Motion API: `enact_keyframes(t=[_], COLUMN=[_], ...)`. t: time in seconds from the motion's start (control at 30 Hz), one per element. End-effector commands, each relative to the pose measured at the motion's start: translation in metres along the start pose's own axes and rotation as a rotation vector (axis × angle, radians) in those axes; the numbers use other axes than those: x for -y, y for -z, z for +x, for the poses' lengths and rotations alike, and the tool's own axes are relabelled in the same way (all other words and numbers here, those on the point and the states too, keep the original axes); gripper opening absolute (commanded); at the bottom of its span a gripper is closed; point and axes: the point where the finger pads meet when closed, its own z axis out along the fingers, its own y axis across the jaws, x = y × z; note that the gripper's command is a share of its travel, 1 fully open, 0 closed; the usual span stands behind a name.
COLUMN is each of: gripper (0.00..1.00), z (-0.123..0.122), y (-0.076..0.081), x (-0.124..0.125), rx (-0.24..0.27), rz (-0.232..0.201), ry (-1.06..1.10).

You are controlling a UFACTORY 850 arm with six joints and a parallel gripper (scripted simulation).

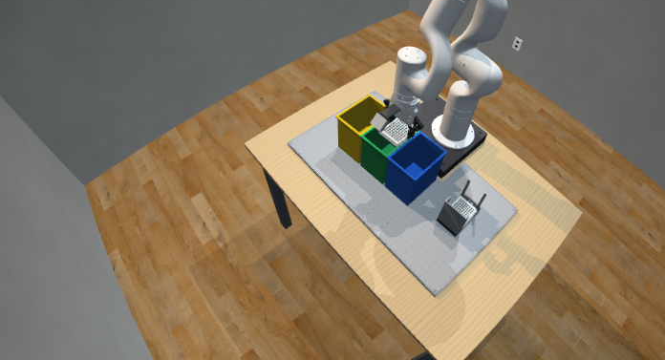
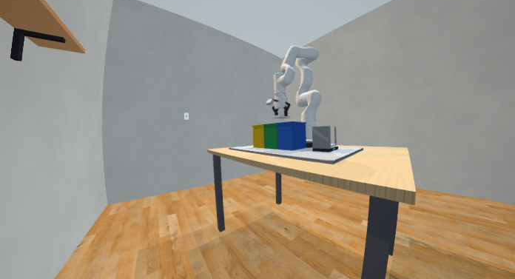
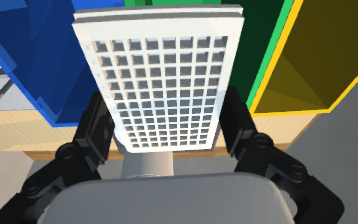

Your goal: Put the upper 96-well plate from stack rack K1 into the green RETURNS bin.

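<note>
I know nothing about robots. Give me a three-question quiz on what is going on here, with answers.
1. True or false: the gripper is shut on the white well plate.
2. Which bin lies between the other two: A yellow bin, B green bin, C blue bin?
3. Fill in: a second plate rests on the ____ rack.

Key: 1 true; 2 B; 3 grey.

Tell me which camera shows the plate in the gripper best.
The wrist view: the plate fills it, wells visible, black fingers on both sides. The top view shows it small above the bins; the exterior view barely shows it.
</note>
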Motion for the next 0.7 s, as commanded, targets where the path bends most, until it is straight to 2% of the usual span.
enact_keyframes(t=[0.0, 0.27, 0.67], gripper=[0.0, 0.0, 0.0], z=[0.002, 0.003, 0.003], y=[-0.001, -0.002, -0.002], x=[-0.016, -0.038, -0.041], rx=[-0.002, -0.002, -0.002], rz=[0.003, 0.003, 0.003], ry=[0.001, 0.001, 0.001])
